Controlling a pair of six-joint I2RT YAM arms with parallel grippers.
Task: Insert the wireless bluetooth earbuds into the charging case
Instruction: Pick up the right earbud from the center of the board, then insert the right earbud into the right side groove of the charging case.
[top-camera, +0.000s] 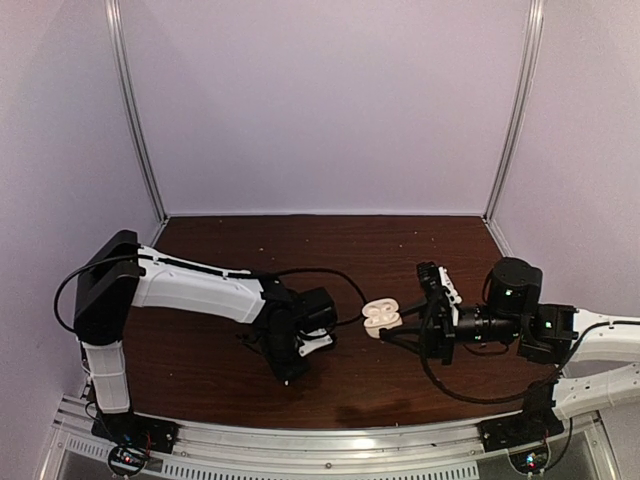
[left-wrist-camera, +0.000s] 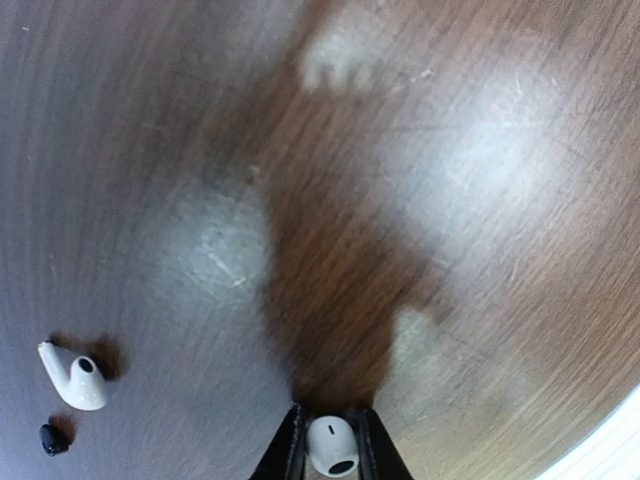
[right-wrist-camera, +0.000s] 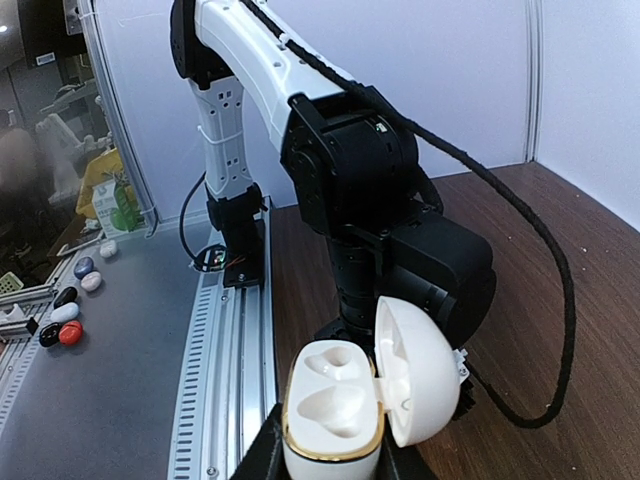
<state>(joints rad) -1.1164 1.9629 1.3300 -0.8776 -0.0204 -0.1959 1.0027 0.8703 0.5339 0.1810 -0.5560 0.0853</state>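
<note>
Gaping in the right hand (right-wrist-camera: 330, 458), the charging case (right-wrist-camera: 335, 405) sits empty.

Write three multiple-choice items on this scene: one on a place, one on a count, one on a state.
1. Where is the charging case?
A. lying beside the left arm's base
B. between the fingers of the right gripper
C. on the metal rail

2. How many earbuds lie loose on the table in the left wrist view?
A. none
B. two
C. four

3. How does the case stand?
A. lid shut
B. open, both wells filled
C. open, both wells empty

Answers:
1 B: the right wrist view shows the fingers clamping its base.
2 B: a white earbud and a black earbud lie there, while a third earbud is pinched in the left gripper.
3 C: it is hinged open and both hollows are bare.
</note>
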